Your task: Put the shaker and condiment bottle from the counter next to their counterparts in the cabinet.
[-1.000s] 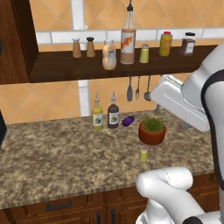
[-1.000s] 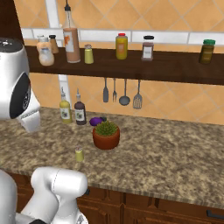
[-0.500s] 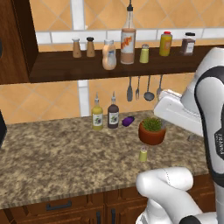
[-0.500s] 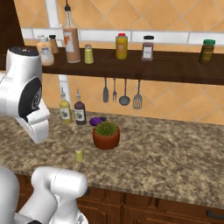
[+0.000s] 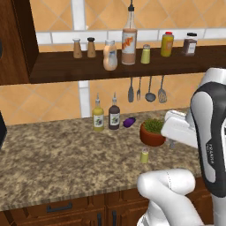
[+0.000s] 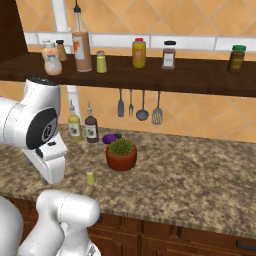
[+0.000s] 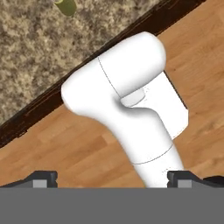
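Bottle (image 5: pixel 110 55) is seen on the cabinet (image 5: pixel 110 70) shelf, just left of the tall spouted bottle (image 5: pixel 129 39), so that half is judged done. A second small shaker (image 5: pixel 145 54) stands right of the tall one, upright, with a gap beside it

Shaker (image 5: pixel 144 155) is found upright on the surface (image 5: pixel 53 154), near the front edge, just in front and left of the potted plant (image 5: pixel 152 132); it is seen also in the right base view (image 6: pixel 90 176) and at the top edge of the hand view (image 7: pixel 66 6). It is untouched and well apart from the hand

Hand (image 7: pixel 111 177) is pointed down past the surface's front edge toward the wooden floor (image 7: pixel 192 57); fingertips are set at the far corners of the hand view, so the jaws are taken as wide, with nothing held

Two sauce bottles (image 5: pixel 106 115) and a small purple item (image 5: pixel 129 122) are grouped by the back wall, behind the shaker. Utensils (image 5: pixel 146 89) hang under the shelf

Open room: bare surface lies left and in front of the shaker; the plant crowds its right rear. An approach from above or the left is judged cleanest. Shelf edge overhangs, so the lift is likely to need clearance outward first
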